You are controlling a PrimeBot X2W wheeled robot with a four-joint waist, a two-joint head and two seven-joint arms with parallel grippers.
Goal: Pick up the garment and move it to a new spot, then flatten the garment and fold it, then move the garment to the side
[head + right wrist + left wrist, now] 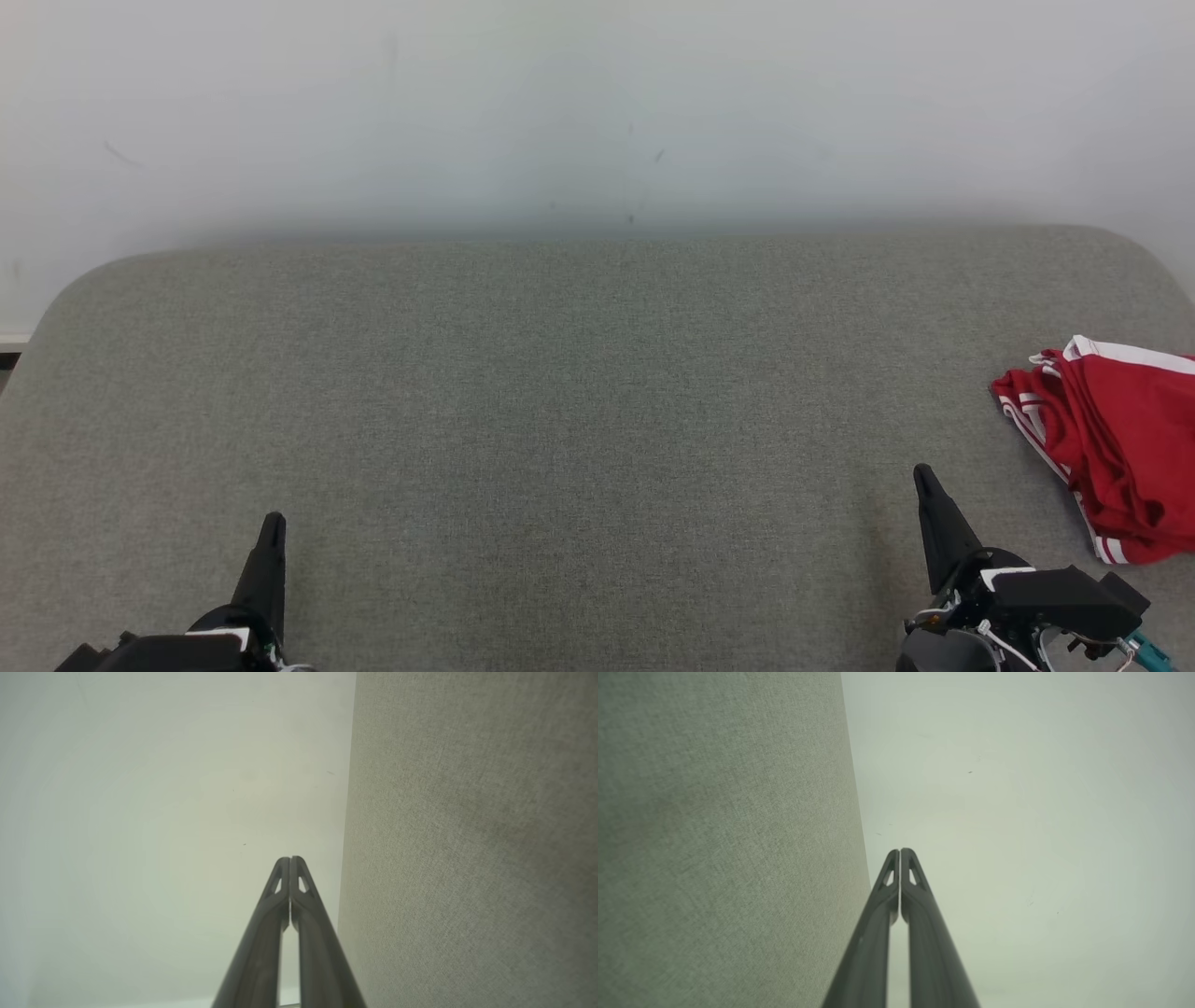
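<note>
The garment (1106, 443) is red with white stripes and lies crumpled at the right edge of the grey fabric surface (560, 411), partly cut off by the head view's border. My right gripper (924, 476) stands at the lower right, a little to the left of the garment and apart from it. My left gripper (273, 523) is at the lower left, far from the cloth. Both wrist views show the fingertips pressed together with nothing between them: left gripper (900, 851), right gripper (290, 859).
A pale wall (597, 112) rises behind the grey surface, whose far corners are rounded. The grey surface (719, 840) fills the left of the left wrist view, and the grey surface (472, 840) takes up the right of the right wrist view.
</note>
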